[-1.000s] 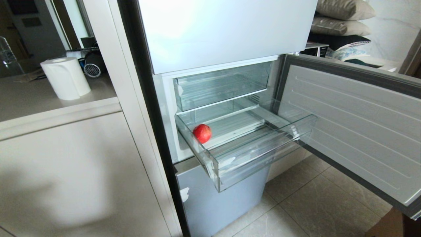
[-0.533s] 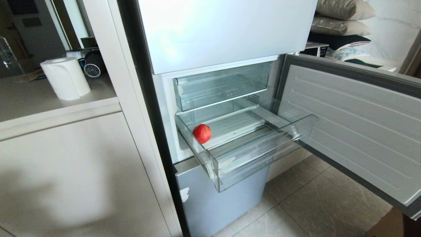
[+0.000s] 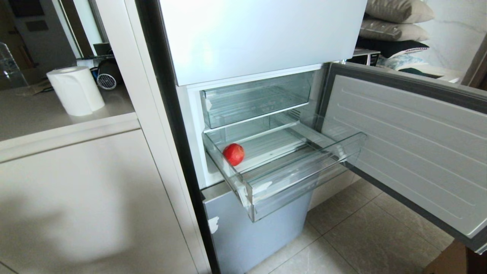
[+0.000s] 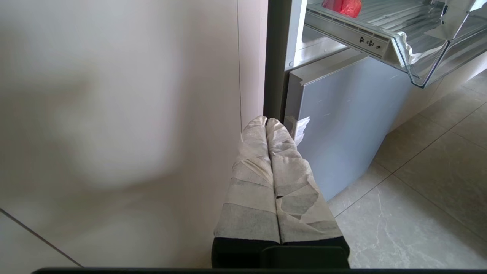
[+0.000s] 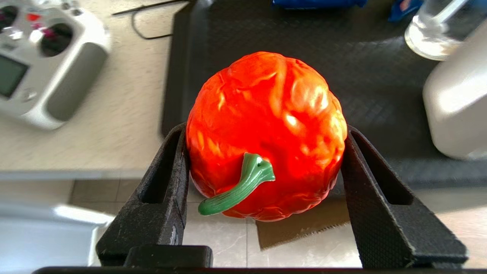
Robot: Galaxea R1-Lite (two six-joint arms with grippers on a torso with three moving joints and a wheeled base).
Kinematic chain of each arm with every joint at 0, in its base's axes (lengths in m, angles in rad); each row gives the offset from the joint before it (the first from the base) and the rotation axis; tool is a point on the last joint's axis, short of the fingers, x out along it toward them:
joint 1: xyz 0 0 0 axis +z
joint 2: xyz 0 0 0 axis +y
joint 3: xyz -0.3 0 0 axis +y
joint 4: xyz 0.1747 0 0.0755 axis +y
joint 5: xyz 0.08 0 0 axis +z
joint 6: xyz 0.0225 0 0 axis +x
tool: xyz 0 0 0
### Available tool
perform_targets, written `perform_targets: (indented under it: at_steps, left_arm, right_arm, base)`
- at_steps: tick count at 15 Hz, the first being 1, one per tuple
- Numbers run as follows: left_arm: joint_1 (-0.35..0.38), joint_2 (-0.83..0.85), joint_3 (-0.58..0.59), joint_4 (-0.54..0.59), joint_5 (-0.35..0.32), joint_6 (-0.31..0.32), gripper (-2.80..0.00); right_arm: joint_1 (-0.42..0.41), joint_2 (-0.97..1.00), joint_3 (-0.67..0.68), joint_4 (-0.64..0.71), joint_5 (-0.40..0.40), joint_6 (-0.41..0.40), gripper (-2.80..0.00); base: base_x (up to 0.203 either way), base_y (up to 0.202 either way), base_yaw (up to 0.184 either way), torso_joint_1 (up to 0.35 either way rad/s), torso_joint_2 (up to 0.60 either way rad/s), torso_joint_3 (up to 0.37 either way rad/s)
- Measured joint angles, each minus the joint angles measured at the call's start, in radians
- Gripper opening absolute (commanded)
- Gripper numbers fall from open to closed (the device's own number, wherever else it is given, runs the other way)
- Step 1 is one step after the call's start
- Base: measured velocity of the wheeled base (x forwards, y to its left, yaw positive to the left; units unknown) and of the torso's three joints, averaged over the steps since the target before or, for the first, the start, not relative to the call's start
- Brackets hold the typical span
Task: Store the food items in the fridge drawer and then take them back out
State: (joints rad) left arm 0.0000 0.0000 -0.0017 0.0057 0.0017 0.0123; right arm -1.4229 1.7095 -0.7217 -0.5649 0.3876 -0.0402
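Between the right gripper's (image 5: 262,152) black jaws sits a wrinkled, glossy red-orange toy pepper with a curled green stem (image 5: 266,133), pinched on its two opposite flanks. The jaws stand wide only because the pepper is broad; they are clenched on it, stem turned toward the wrist, so that it hangs clear of whatever lies beyond. Past the jaws lie a black textured mat (image 5: 361,76) on a beige counter (image 5: 125,114), with a white handheld remote controller (image 5: 42,57) off to one side, all well apart from the fruit. This looks like a carry away from the fridge, about to end in a placement on the mat.

The wide, shallow, clear plastic fridge drawer (image 3: 304,179) stands pulled out from the cabinet, its ribbed floor open from above so that things can be lowered in. A small round red fruit (image 3: 233,153) already rests on that floor, close to the drawer's left wall, leaving most of the floor free.

The left gripper (image 4: 267,122) hangs parked beside the pale cabinet side, its tape-wrapped jaws pressed together on nothing, well below the drawer and out of the working arm's path.
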Motion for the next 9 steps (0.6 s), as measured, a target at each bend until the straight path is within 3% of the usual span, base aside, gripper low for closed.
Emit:
perform_targets:
  at_steps: [2,6,9]
  left_arm:
    - [0.000,0.000,0.000,0.000,0.000,0.000,-2.80]
    - [0.000,0.000,0.000,0.000,0.000,0.000,-2.80]
    - [0.000,0.000,0.000,0.000,0.000,0.000,-2.80]
  right_arm:
    - [-0.014,0.088,-0.047,-0.033,0.042,0.002,-2.80]
    - [-0.018,0.242,-0.106,-0.155,0.057,0.004,-2.80]
    - [-0.012,0.329,-0.150,-0.169,0.073,0.004,-2.80]
  base:
    - [0.000,0.000,0.000,0.000,0.00,0.000]
    - [0.000,0.000,0.000,0.000,0.00,0.000]
    - [0.000,0.000,0.000,0.000,0.00,0.000]
